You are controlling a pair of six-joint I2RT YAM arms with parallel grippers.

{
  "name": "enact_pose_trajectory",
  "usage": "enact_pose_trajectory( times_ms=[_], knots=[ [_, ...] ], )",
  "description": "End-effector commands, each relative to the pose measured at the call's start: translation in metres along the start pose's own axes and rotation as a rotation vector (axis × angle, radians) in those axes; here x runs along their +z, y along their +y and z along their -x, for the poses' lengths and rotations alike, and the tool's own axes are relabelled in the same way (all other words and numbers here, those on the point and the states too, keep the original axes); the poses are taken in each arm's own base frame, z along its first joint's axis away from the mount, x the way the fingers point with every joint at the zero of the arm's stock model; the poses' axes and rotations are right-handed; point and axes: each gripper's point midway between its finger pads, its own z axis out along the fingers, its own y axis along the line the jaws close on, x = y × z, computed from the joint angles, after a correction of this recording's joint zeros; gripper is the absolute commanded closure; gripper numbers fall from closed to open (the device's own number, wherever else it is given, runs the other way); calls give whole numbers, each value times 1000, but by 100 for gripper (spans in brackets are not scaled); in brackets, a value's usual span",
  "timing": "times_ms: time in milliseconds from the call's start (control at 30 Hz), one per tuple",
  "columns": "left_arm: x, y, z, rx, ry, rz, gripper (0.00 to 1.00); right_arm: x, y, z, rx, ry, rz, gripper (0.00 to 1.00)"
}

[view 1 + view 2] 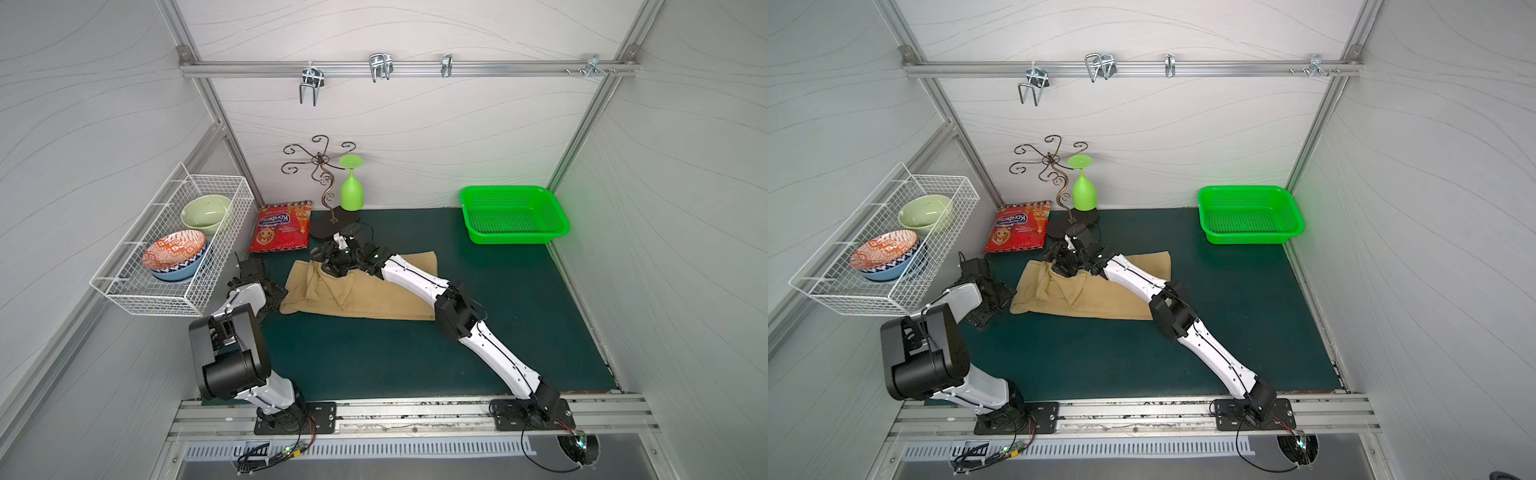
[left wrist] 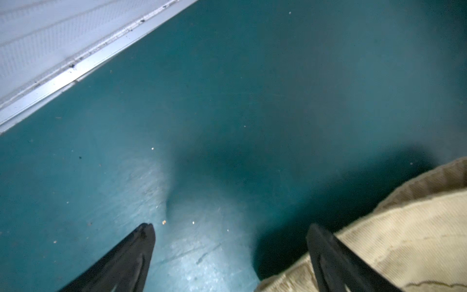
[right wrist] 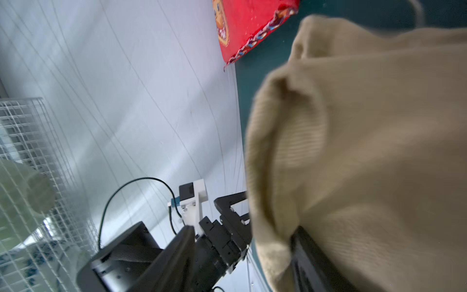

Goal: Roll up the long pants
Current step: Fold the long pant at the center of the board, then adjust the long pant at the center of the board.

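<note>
On the green worktop [image 1: 374,357], the long pants [image 1: 374,301] lie with one end bunched beneath the right end effector [image 1: 331,269], its jaws apart. The left end effector [image 2: 231,228] is likewise parted beside them. Best to grip both corners evenly and roll tightly.

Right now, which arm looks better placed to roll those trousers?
Probably right: the right end effector sits open over the trousers at their fold; the left end effector only reaches an edge.

Left claw [image 2: 230,227], right claw [image 3: 243,228]: agape.
</note>
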Motion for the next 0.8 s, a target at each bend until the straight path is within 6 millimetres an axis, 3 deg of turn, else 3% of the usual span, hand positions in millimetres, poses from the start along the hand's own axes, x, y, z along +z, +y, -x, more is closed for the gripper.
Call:
enact_pose_trajectory(
  times_ms=[0, 133, 300, 367, 433, 533, 600, 700, 767],
  knots=[
    [3, -1, 7, 2, -20, 1, 1, 12, 49, -20, 58, 36, 211, 28],
    [-3, -3, 10, 1, -31, -13, 1, -6, 94, -22, 114, 82, 374, 26],
    [-22, -9, 17, -30, -65, -68, 1, -53, 172, -29, 147, 123, 549, 15],
    [-32, -17, 20, -31, -72, -116, 1, -74, 194, -29, 89, 110, 525, 5],
    [-40, -23, 21, -22, -63, -147, 1, -89, 195, -25, 2, 66, 415, 3],
    [-51, -27, 24, -10, -58, -164, 1, -104, 165, -14, -53, -10, 217, 3],
    [-58, -30, 25, -6, -66, -187, 1, -114, 157, -10, -65, -5, 218, 5],
    [-72, -49, 20, 35, -77, -283, 6, -140, 150, -9, -117, 26, 223, 14],
    [-92, -74, 16, 135, -121, -319, 13, -166, 128, -1, -170, -20, 150, 29]
  ],
)
